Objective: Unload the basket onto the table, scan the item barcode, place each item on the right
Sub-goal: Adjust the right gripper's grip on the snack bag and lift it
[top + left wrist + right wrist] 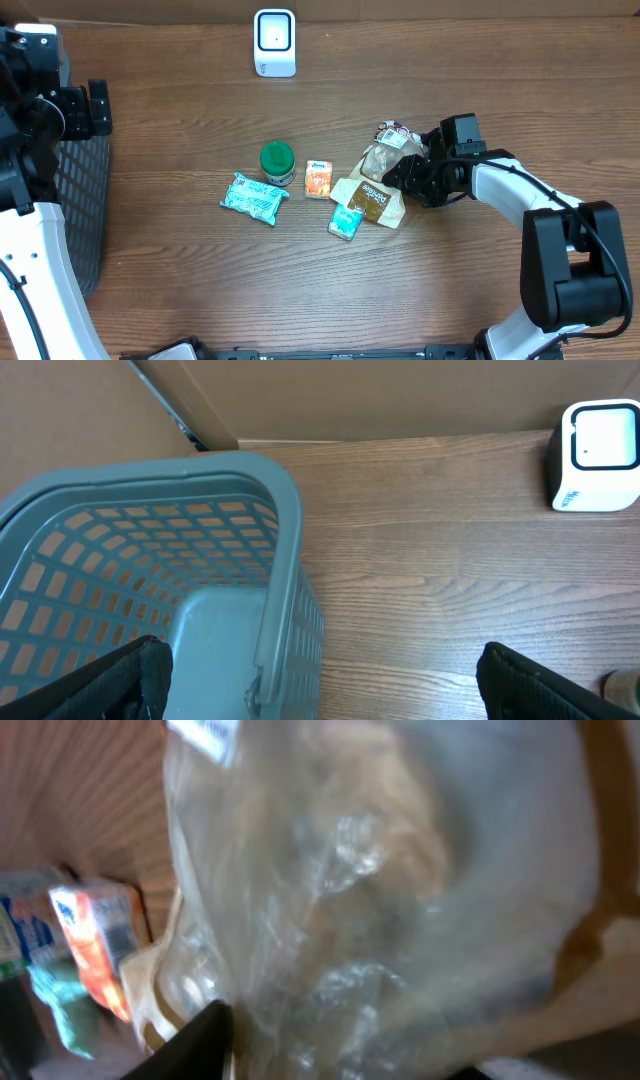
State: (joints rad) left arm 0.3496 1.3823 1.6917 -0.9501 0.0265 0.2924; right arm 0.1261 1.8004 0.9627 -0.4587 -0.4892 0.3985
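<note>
Overhead had the right hand right at the clear bag, mid-table, well apart from the scanner. Was it actually gripping?

@OP couldn't tell honestly, the right wrist cam was all blurry plastic. Left hand hung wide open, empty, beside the basket.

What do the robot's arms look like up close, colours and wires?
The left arm and right arm are smooth white shells joined by boxy black joints; a thin black cable runs along each. The left tool and right tool are black, each with two fingers.
</note>
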